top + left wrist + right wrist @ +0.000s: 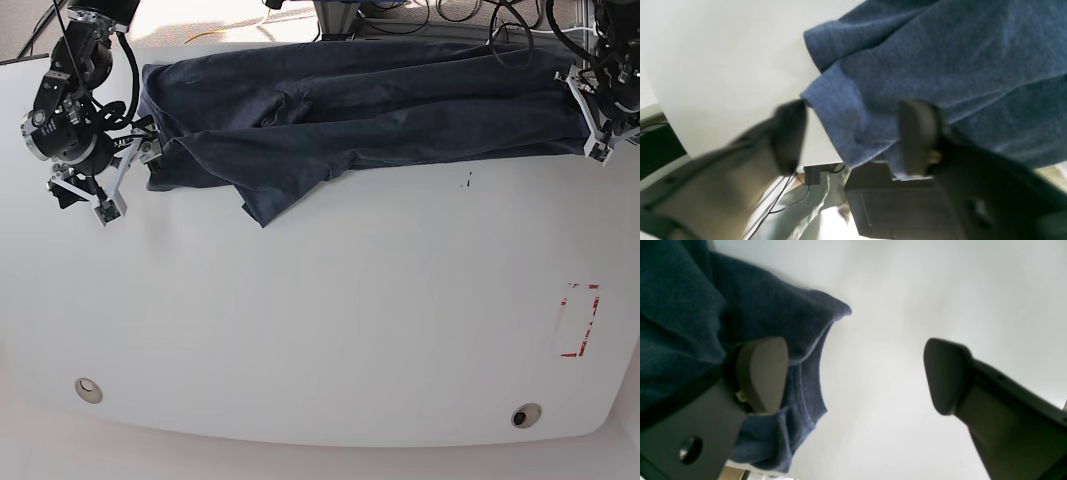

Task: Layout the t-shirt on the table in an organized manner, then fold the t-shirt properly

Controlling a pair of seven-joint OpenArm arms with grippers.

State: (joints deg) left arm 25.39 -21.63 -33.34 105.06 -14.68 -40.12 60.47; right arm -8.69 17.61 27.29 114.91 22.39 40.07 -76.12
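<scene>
Wide-spread right end effector (853, 376) over t-shirt (690, 306) edge, white table (923, 290)

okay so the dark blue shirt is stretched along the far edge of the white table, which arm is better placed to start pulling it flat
The right, probably. The right gripper stands wide open astride a corner of the dark navy-blue cloth t-shirt over the white table. The left gripper is open too, but at the table's edge.

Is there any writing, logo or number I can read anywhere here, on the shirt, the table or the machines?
None can be read in any view.
t-shirt: only plain dark blue cloth shows; no print faces the cameras.
table: a red rectangle outline, a marking and not a text.
Small dark speck on the table: too small to tell if it is writing.
Left gripper and right gripper: no labels visible.
</scene>
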